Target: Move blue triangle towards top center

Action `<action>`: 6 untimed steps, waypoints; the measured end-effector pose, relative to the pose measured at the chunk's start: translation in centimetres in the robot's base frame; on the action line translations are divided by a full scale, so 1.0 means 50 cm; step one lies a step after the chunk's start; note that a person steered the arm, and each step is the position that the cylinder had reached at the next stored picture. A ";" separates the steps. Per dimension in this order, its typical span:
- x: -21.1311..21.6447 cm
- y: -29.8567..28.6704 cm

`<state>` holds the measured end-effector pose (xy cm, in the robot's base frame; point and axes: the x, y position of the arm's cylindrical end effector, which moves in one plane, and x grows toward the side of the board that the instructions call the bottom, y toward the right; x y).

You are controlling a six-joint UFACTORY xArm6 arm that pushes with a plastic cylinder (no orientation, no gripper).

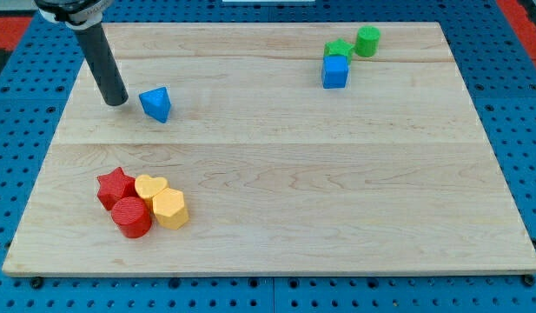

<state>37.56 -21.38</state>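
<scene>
Where the wooden board [276,174] comes closest to the view's bottom, four blocks sit bunched together on the view's left. The red cylinder [132,216] is the nearest one. Just to its right is a yellow block [170,209] with flat sides, and they touch. Right behind them are the red star [115,187] and the yellow heart [150,187], also pressed close to their neighbours.

Farther up the board, still on the view's left, is the blue triangle [155,103]. It sits alone, well apart from the bunch below it. It is in the upper left part of the board, far from the top middle.

Just beside it, on the view's left, is my tip [116,101]. It stands on the wood with a small gap between it and the blue triangle, so they are near but not touching. The dark rod leans up toward the view's top left corner. There is no pincer on this arm, only the rod.

Farthest away, near the view's top right, are three more blocks. The blue cube [334,72] is in front. The green star [339,49] touches it from behind, and the green cylinder [367,41] stands just beside the star.
</scene>
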 end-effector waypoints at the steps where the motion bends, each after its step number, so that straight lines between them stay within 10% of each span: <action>1: 0.052 0.026; 6: -0.165 0.248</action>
